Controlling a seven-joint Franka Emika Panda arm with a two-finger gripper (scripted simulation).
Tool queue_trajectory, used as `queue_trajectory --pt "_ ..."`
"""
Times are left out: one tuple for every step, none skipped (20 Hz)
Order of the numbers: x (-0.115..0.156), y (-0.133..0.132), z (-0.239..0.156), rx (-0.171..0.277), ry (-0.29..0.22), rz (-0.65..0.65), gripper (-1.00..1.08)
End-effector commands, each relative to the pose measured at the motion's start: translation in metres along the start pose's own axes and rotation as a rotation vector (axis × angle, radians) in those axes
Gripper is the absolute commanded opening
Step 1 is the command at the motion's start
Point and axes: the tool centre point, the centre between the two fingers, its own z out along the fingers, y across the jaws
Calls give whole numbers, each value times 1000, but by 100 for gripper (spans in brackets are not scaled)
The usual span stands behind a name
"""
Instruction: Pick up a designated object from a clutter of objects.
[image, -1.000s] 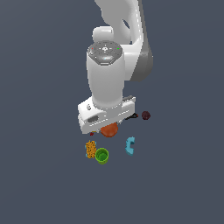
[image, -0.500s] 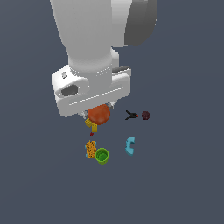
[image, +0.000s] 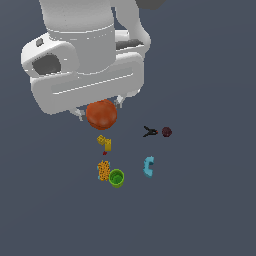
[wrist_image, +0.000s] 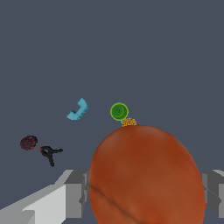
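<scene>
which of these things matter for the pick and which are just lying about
In the job: orange-red ball, held in the gripper.

Lying about: yellow blocks, bumpy orange-yellow block, green cup, cyan C-shaped piece, black-red clamp, dark maroon ball.

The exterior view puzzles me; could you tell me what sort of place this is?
Most likely a simulated test scene, not a real room: a flat, featureless grey floor, a plain white gripper holding an orange ball, and small clutter like a green cup below.
</scene>
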Motion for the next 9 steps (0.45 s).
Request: queue_trajectory --pt "0 3 -11 -1 1 0 -100" --pt "0 4 -13 -1 1 0 -100" --pt "0 5 -16 -1 0 0 -100" --pt "1 5 -17 -1 0 0 -100" --pt "1 6 -19 -1 0 0 -100" --pt "1 6 -20 -1 0 0 -100" --pt "1 6 -20 -1 0 0 -100" --pt "1 7 -21 -1 0 0 -100" --pt "1 7 -21 -1 0 0 -100"
